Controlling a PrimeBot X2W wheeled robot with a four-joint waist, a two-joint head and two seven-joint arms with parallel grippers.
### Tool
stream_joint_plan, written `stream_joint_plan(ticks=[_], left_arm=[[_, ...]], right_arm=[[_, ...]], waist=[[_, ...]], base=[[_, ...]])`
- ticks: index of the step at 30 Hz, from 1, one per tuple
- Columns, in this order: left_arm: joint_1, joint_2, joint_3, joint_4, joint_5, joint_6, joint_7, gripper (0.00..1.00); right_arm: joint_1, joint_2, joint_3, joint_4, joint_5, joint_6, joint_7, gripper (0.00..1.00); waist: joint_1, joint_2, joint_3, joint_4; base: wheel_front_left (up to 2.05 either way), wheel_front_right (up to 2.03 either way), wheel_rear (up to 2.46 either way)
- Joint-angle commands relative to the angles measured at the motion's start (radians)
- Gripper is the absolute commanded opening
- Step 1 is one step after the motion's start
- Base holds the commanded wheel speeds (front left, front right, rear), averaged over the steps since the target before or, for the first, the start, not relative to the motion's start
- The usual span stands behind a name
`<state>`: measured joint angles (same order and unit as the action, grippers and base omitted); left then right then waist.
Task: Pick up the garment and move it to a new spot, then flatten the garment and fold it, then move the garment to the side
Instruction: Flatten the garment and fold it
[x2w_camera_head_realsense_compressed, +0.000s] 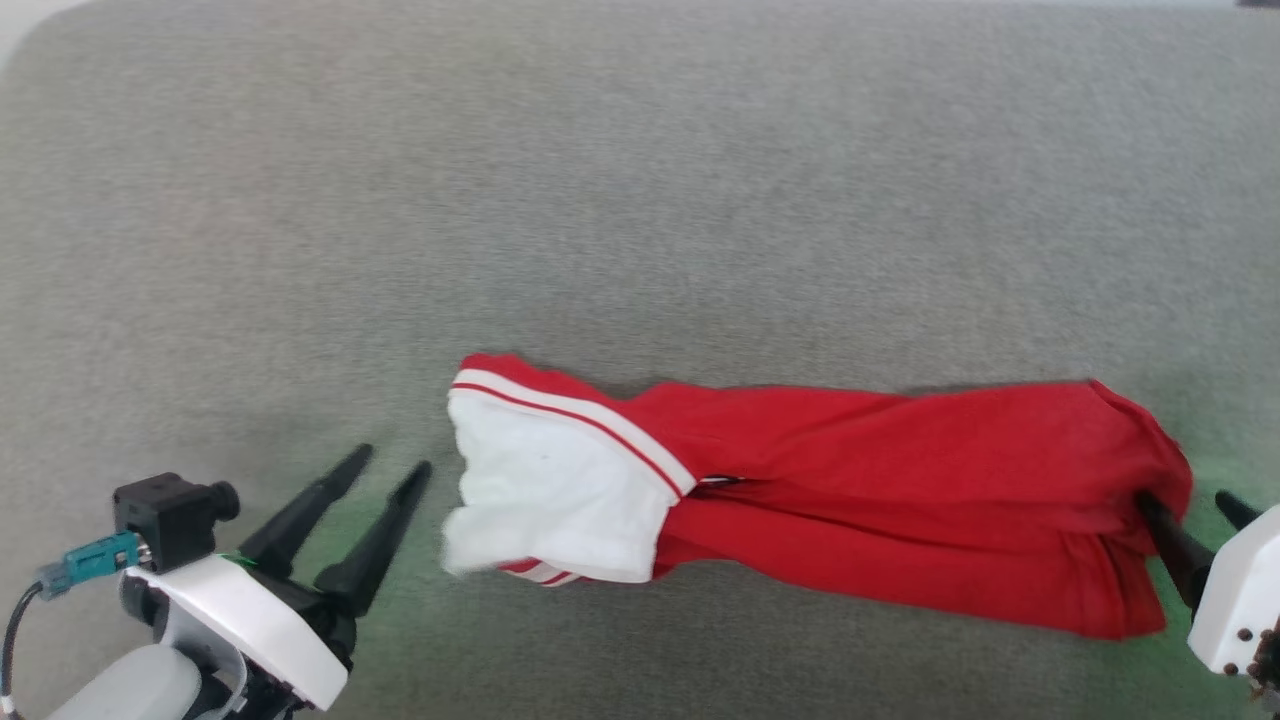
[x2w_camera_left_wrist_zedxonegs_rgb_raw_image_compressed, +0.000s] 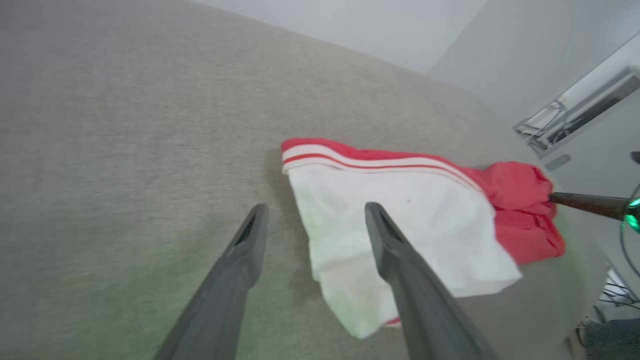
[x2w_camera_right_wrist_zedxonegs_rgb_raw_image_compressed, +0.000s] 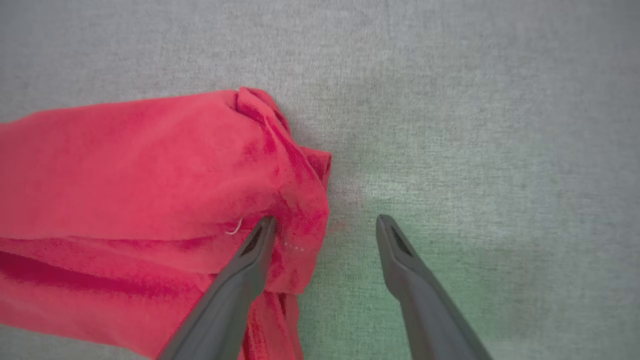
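Observation:
The garment (x2w_camera_head_realsense_compressed: 860, 480) lies stretched out sideways on the grey fabric surface (x2w_camera_head_realsense_compressed: 640, 180), bunched into a long red roll with a white sleeve (x2w_camera_head_realsense_compressed: 550, 490) and striped trim at its left end. No print shows. My left gripper (x2w_camera_head_realsense_compressed: 392, 468) is open just left of the white sleeve (x2w_camera_left_wrist_zedxonegs_rgb_raw_image_compressed: 400, 220), not touching it. At the red end (x2w_camera_right_wrist_zedxonegs_rgb_raw_image_compressed: 150, 190), my right gripper (x2w_camera_right_wrist_zedxonegs_rgb_raw_image_compressed: 325, 222) is open; its left finger (x2w_camera_right_wrist_zedxonegs_rgb_raw_image_compressed: 250, 255) lies over the cloth edge and the right finger rests over bare surface. The right gripper (x2w_camera_head_realsense_compressed: 1190, 505) sits at the far right of the head view.
Grey fabric stretches far behind and to both sides of the garment. In the left wrist view a pale wall (x2w_camera_left_wrist_zedxonegs_rgb_raw_image_compressed: 500, 45) and a shelf with cables (x2w_camera_left_wrist_zedxonegs_rgb_raw_image_compressed: 575, 115) lie beyond the surface's far edge.

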<state>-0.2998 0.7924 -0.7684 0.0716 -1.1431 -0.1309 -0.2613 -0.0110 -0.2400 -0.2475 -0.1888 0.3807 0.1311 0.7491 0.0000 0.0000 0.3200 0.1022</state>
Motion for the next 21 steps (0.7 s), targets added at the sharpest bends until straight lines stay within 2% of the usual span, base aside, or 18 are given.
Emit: stream_joint_plan(ticks=[1,3,8,15,16,17,18,19,20,21], left_arm=[[0.025,-0.03,0.044,0.032,0.054,0.001,-0.005,1.0],[0.051,-0.095,0.105,0.055,0.089,0.001,-0.005,1.0],[0.104,-0.208,0.243,0.094,0.24,0.001,-0.005,1.0],[0.154,-0.317,0.399,0.071,0.477,0.001,-0.005,1.0],[0.161,-0.328,0.416,0.065,0.503,0.001,-0.005,1.0],[0.167,-0.336,0.428,0.059,0.529,0.001,-0.005,1.0],[0.169,-0.343,0.438,0.052,0.551,0.001,-0.005,1.0],[0.169,-0.343,0.438,0.052,0.551,0.001,-0.005,1.0],[0.177,-0.352,0.449,0.045,0.564,0.001,-0.005,1.0],[0.183,-0.357,0.459,0.041,0.577,0.001,-0.005,1.0]], right_arm=[[-0.008,-0.006,-0.002,0.023,0.01,-0.001,0.02,1.0],[-0.018,-0.009,-0.006,0.056,0.018,-0.001,0.042,1.0],[-0.035,-0.01,-0.009,0.139,0.025,-0.001,0.096,1.0],[-0.052,0.019,-0.02,0.216,0.008,-0.001,0.159,1.0],[-0.052,0.025,-0.024,0.223,0.002,-0.001,0.167,0.82],[-0.056,0.03,-0.029,0.227,-0.003,-0.001,0.172,0.41],[-0.06,0.033,-0.032,0.228,-0.009,-0.001,0.176,0.16],[-0.06,0.033,-0.032,0.228,-0.009,-0.001,0.176,0.16],[-0.065,0.04,-0.043,0.232,-0.014,-0.001,0.177,0.0],[-0.069,0.044,-0.051,0.235,-0.019,-0.001,0.177,0.0]], waist=[[0.0,0.0,-0.023,0.034],[0.0,0.0,-0.034,0.056],[0.0,0.0,-0.051,0.106],[0.0,0.0,-0.051,0.15],[0.0,0.0,-0.051,0.152],[0.0,0.0,-0.05,0.154],[0.0,0.0,-0.049,0.155],[0.0,0.0,-0.049,0.155],[0.0,0.0,-0.047,0.155],[0.0,0.0,-0.047,0.154]], base=[[0.0,0.0,0.0],[0.0,0.0,0.0],[0.0,0.0,0.0],[0.0,0.0,0.0],[0.0,0.0,0.0],[0.0,0.0,0.0],[0.0,0.0,0.0],[0.0,0.0,0.0],[0.0,0.0,0.0],[0.0,0.0,0.0]])
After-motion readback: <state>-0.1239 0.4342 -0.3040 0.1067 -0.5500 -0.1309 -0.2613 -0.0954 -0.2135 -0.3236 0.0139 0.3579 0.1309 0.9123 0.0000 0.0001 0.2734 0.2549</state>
